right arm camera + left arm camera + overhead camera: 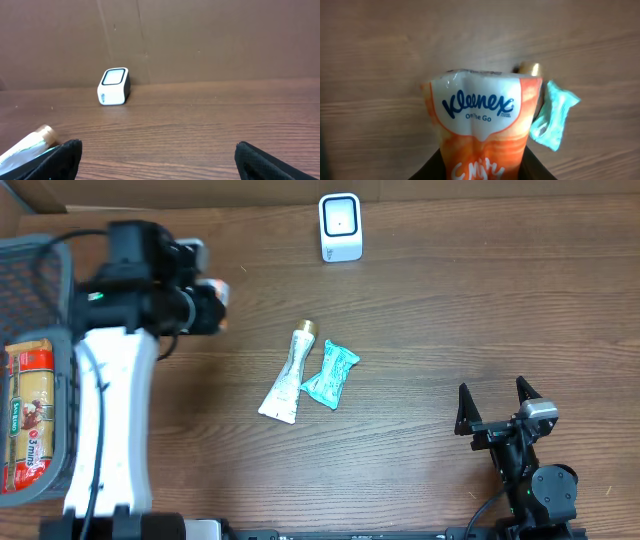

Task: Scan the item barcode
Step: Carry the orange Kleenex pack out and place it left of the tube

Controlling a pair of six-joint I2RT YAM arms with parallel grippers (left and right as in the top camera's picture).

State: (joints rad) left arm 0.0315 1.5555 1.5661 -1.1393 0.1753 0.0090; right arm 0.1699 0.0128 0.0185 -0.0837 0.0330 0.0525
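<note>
Item, wooden table [450,300]: brown, bearing all that follows. Item, dark mesh basket [30,255] at its left edge, with a red-and-yellow food packet [30,415] lying inside. Item, right gripper [495,395]: parked near the front right, jaws spread fully, nothing between them. Item, left gripper [482,172]: raised above the table beside the basket, its dark fingers pressed to either side of the lower part of the pack listed last, which they carry. Item, white tube [287,375] with a gold cap, flat at mid-table. Item, teal wrapped packet [331,374], just beside the tube on its right. Item, white barcode scanner [340,226] at the far edge, well apart from both arms. Item, Kleenex On the Go tissue pack [479,107]: orange and white film, held off the table left of centre. Its long axis runs in line with the left gripper's reach, the free logo end pointing away from the wrist and toward mid-table, not at the scanner. No barcode shows on the face in view. Likely light, soft and compressible, the film glossy and apt to slip; a firm hold across the narrow sides low on the pack, as now, looks soundest, leaving the broad faces clear to show.
</note>
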